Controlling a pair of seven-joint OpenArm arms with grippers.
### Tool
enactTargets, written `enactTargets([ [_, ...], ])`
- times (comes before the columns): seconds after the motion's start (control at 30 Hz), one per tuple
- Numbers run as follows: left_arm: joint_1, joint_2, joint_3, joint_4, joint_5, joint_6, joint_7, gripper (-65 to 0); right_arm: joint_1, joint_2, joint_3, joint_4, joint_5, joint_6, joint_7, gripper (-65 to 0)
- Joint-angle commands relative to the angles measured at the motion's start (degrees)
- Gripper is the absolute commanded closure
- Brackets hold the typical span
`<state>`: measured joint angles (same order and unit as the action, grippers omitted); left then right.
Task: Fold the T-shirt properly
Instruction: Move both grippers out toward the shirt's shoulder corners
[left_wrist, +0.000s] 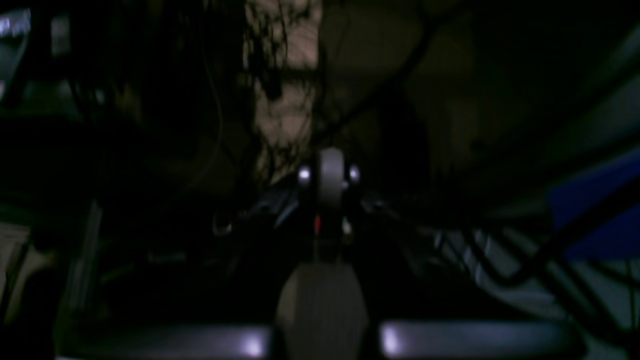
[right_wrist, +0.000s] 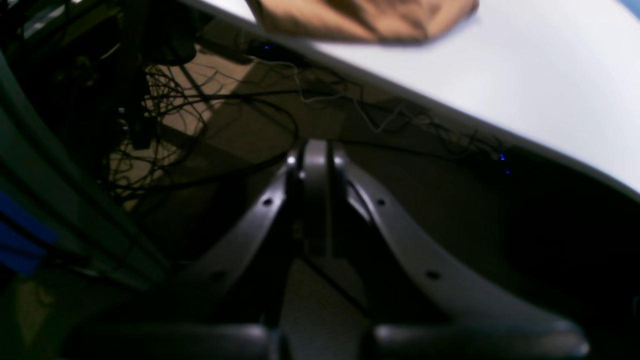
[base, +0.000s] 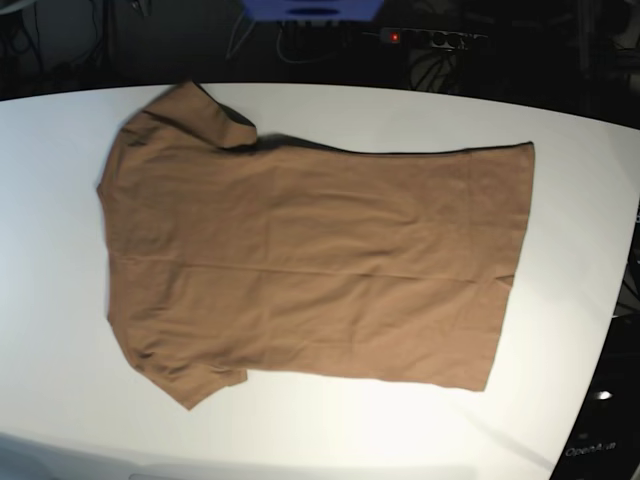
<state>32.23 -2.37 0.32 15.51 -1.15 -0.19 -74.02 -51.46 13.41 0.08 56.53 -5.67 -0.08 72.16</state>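
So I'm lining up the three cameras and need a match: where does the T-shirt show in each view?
Base: the T-shirt lies spread flat across the middle of the white table.
Right wrist: only an edge of it shows, top centre, on the table.
Left wrist: not in it; the view is dark and looks below the table.
Shared landmark: the white table.

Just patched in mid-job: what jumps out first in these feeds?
The tan T-shirt lies spread flat across the white table in the base view, sleeves toward the left. Neither arm shows there. Both wrist cameras look off the table's edge: the right hand hangs shut over tangled floor cables; the left hand sits in darkness.
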Motion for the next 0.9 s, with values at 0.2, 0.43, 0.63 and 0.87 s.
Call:
enactTargets([
  [0.2, 14.7, -2.3, -0.3, 31.0, -0.5, 0.1, 3.7, -1.1, -2.6, -0.9, 0.0, 16.7, 0.4, -0.1, -13.7, -0.9],
  [0.43, 22.1, -7.5, -0.4, 57.8, -6.4, 0.1, 23.8, -1.1, -2.9, -2.4, -0.3, 30.7, 0.4, -0.1, -30.8, -0.9],
  [0.63, 24.6, -13.9, -0.4, 69.8, -16.0, 0.1, 34.3, -1.1, -2.6, -2.4, -0.3, 38.1, 0.4, -0.1, -39.4, -1.0],
  [0.87, 24.6, -18.2, -2.7, 77.5, -21.7, 0.5, 45.1, -1.1, -0.1, -2.4, -0.3, 45.5, 0.4, 0.6, -52.3, -7.7],
])
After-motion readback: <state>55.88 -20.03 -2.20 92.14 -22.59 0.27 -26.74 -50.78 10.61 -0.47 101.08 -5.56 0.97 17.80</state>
